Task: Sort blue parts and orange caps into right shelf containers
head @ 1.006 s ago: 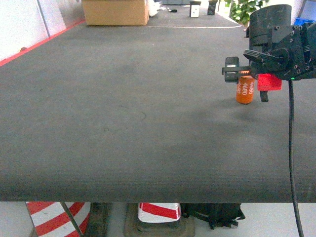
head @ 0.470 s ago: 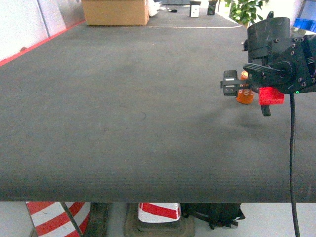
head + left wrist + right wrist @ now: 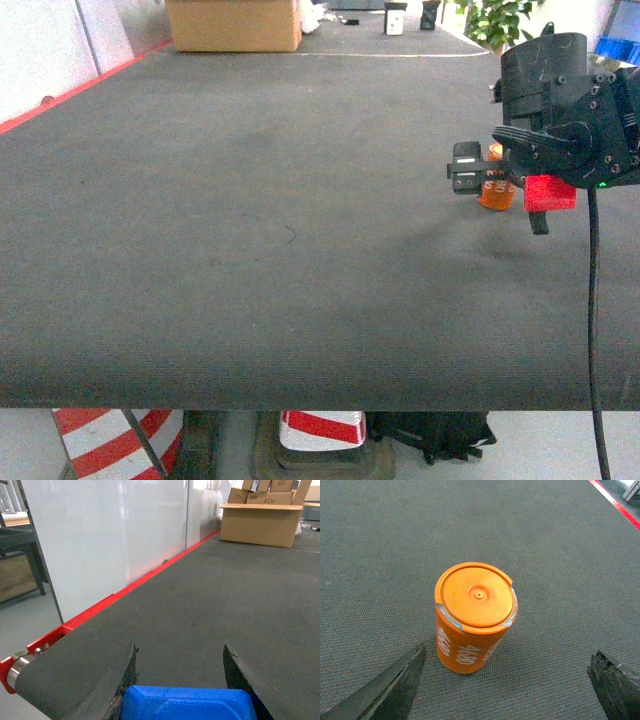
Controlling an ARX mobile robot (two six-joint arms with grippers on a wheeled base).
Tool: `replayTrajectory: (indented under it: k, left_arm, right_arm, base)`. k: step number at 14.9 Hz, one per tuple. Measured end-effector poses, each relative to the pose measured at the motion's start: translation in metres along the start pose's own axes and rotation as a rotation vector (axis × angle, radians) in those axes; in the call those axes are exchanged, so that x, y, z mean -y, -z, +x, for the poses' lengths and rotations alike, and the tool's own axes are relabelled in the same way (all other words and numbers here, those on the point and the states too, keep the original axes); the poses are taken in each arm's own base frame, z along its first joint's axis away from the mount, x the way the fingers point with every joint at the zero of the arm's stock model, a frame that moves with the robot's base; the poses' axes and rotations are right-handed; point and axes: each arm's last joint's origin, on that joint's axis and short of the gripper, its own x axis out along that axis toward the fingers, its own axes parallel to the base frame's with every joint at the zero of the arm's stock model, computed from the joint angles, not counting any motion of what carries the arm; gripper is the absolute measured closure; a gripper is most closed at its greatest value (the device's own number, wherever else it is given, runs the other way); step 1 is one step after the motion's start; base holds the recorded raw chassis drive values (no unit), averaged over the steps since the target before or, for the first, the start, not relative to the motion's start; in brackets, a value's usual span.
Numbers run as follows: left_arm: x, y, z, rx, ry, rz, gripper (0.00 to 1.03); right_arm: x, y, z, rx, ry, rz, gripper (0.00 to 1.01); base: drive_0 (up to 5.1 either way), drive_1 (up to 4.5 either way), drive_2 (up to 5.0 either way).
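Right fingers (image 3: 395, 690): spread wide, lower frame corners, clear of cap. Orange cap (image 3: 475, 617): upright on dark surface (image 3: 380, 555), frame centre; white print on side, round orange top. Mostly hidden behind arm in head view. Left fingers (image 3: 120, 675): parted, holding a blue part.

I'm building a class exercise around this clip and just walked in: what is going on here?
The robot's right gripper hangs over a small orange plastic cylinder printed "4680", which stands upright on the dark grey ribbed table mat. Its jaws are open, one on each side of the cylinder, and neither touches it. The left gripper sits near the table's red-edged side, holding a blue part. A blue crate is partly in view, but nothing appears sorted yet.
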Motion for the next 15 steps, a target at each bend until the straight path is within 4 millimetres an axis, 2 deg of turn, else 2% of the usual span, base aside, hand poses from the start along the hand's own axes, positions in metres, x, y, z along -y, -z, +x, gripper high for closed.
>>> replayTrajectory:
  k: [4, 8, 11, 15]
  left_arm:
    - [0.000, 0.000, 0.000, 0.000, 0.000, 0.000, 0.62]
    - [0.000, 0.000, 0.000, 0.000, 0.000, 0.000, 0.62]
    - [0.000, 0.000, 0.000, 0.001, 0.000, -0.001, 0.62]
    - [0.000, 0.000, 0.000, 0.000, 0.000, 0.000, 0.62]
  right_arm:
    - [-0.011, -0.009, -0.001, 0.017, -0.020, 0.000, 0.03]
    - [-0.024, -0.003, 0.005, -0.004, -0.038, -0.018, 0.03]
    - [-0.026, -0.009, 0.010, 0.008, -0.037, -0.011, 0.03]
    - [-0.029, -0.002, 0.019, -0.008, -0.037, -0.019, 0.03]
  base:
    - [0.0, 0.00, 0.0]
    - [0.0, 0.00, 0.0]
    - [0.0, 0.00, 0.0]
    - [0.0, 0.00, 0.0]
